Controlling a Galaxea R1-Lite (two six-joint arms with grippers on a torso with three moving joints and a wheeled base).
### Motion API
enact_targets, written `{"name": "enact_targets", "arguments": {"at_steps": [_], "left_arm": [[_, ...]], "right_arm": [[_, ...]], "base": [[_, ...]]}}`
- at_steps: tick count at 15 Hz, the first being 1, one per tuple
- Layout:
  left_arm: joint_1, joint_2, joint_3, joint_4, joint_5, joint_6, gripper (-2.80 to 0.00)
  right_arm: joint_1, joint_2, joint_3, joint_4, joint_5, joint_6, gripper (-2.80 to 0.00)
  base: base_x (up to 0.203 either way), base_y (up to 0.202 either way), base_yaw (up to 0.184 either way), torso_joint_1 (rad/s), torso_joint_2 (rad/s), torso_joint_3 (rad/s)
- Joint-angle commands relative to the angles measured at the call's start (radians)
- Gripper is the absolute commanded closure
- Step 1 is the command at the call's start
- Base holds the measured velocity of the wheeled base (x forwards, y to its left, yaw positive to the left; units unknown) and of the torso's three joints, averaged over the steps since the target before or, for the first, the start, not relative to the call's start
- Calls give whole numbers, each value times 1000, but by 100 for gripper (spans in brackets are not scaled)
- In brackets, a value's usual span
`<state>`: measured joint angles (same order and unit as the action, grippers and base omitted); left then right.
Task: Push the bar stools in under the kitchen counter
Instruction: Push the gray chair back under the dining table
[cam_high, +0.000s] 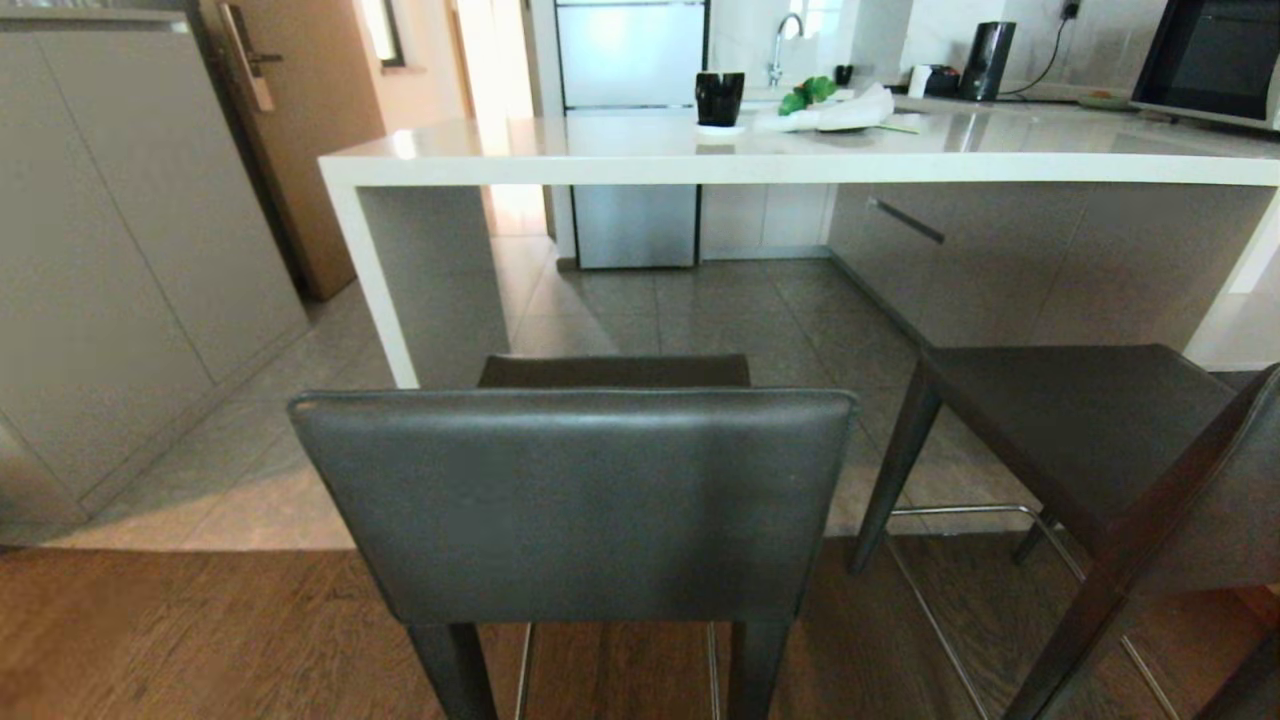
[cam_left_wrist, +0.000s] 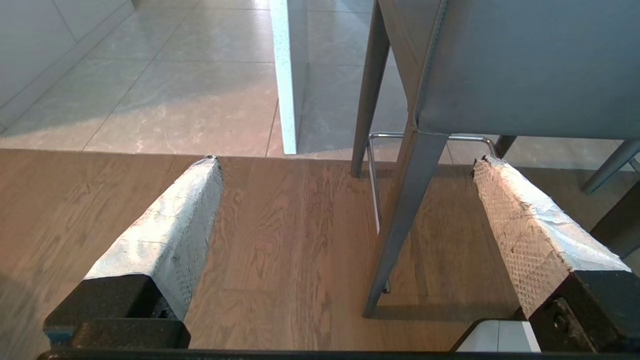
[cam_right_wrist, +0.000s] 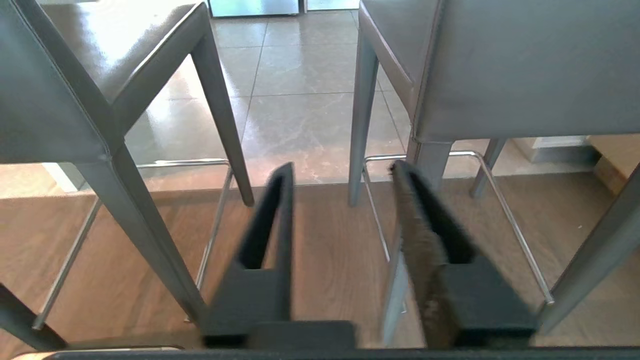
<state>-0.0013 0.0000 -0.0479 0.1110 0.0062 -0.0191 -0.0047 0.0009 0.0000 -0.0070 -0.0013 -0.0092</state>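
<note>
Low in the centre of the head view stands the nearer bar stool (cam_high: 575, 500), its wide backrest running left to right across the frame and facing the camera, the seat pointing away toward the kitchen counter (cam_high: 800, 165). That white surface stretches across the upper half of the frame, its long axis left to right, with a white side panel (cam_high: 370, 280) at its left end. A second bar stool (cam_high: 1090, 430) sits at the right edge, turned at an angle, seat toward upper left. Both stools stand clear of the surface, legs on the wooden floor (cam_high: 200, 640) near the tile edge. The left gripper (cam_left_wrist: 345, 167) hangs over the wood with jaws wide and empty; the right gripper (cam_right_wrist: 340, 172) holds nothing, jaws moderately apart. A black mug (cam_high: 719, 97) stands on the surface.
</note>
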Motion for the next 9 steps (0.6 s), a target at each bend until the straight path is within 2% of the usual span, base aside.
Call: {"name": "enact_targets", "arguments": {"at_steps": [1, 9], "left_arm": [[0, 2, 0, 1, 0, -4, 0], [0, 2, 0, -1, 3, -13, 0]], "right_arm": [[0, 1, 0, -1, 0, 0, 0], [0, 1, 0, -1, 0, 5, 0]], "base": [[0, 0, 0, 0, 0, 0], [0, 0, 0, 0, 0, 0]]}}
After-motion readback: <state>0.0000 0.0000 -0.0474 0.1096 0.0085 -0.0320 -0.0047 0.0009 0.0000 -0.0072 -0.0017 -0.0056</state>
